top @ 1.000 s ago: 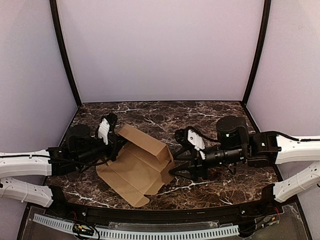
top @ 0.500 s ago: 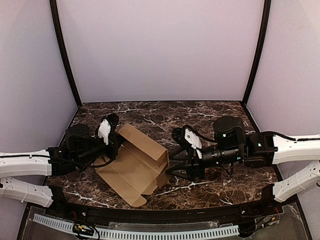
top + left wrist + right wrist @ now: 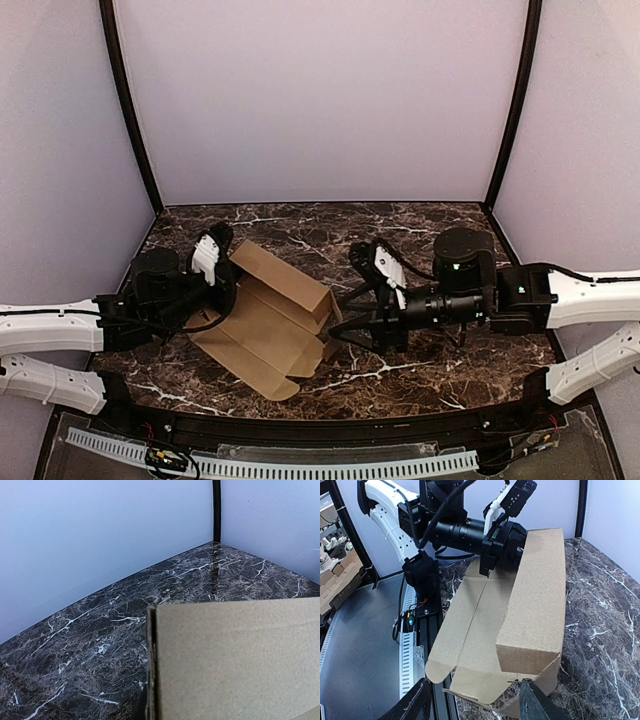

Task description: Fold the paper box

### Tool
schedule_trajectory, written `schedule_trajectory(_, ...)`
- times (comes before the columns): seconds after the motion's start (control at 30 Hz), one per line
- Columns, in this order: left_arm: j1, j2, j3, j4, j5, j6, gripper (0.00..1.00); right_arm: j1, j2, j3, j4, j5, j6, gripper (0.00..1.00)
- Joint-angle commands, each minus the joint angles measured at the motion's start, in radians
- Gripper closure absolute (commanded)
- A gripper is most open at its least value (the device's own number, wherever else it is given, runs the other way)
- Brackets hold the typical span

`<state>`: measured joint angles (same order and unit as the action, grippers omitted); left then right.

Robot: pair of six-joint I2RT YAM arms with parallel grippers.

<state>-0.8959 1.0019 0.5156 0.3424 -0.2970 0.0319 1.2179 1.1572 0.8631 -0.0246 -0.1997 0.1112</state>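
The paper box [image 3: 268, 322] is held up above the dark marbled surface [image 3: 420, 225], a little left of the middle and between the two arms. It is only half folded: the far panels stand up and bend over into a long hollow shape, while the near panels are spread flat toward the front edge, with creases showing on them. In the right wrist view, the raised part looks like an open sleeve with its end flap not tucked in. The left jaws are clenched on the far left end of the raised panel, and the left wrist view is filled at the lower right by this brown panel and its edge. The right jaws are released and stand apart at the right end of the box. Their two dark fingers [image 3: 536, 706] sit high above the table, on both sides of the near corner of the box; I cannot tell if they touch it. The left arm [image 3: 60, 335] and the right arm [image 3: 590, 295] come in from the sides. Pale lilac walls [image 3: 320, 100] close the space behind.
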Motion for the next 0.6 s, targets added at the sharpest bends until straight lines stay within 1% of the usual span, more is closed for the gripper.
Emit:
schedule_trajectory(0.0, -0.001, 0.001, 0.003, -0.032, -0.073, -0.062, 0.99, 0.023, -0.043, -0.013, 0.047, 0.078, -0.005, 0.41)
schedule_trajectory(0.17, -0.001, 0.003, 0.000, -0.064, -0.090, -0.132, 0.99, 0.067, -0.024, 0.006, 0.068, 0.124, -0.034, 0.42)
schedule_trajectory(0.23, -0.001, 0.002, 0.002, -0.084, -0.099, -0.166, 0.99, 0.074, -0.010, 0.002, 0.082, 0.127, -0.038, 0.46)
schedule_trajectory(0.3, -0.001, -0.002, 0.006, -0.104, -0.104, -0.203, 0.99, 0.075, 0.005, -0.010, 0.102, 0.128, -0.033, 0.53)
schedule_trajectory(0.47, -0.002, -0.008, 0.022, -0.148, -0.099, -0.288, 0.99, 0.087, 0.072, -0.014, 0.144, 0.113, -0.024, 0.82)
schedule_trajectory(0.57, -0.001, -0.005, 0.041, -0.175, -0.096, -0.324, 0.99, 0.097, 0.121, -0.003, 0.146, 0.116, -0.025, 0.92)
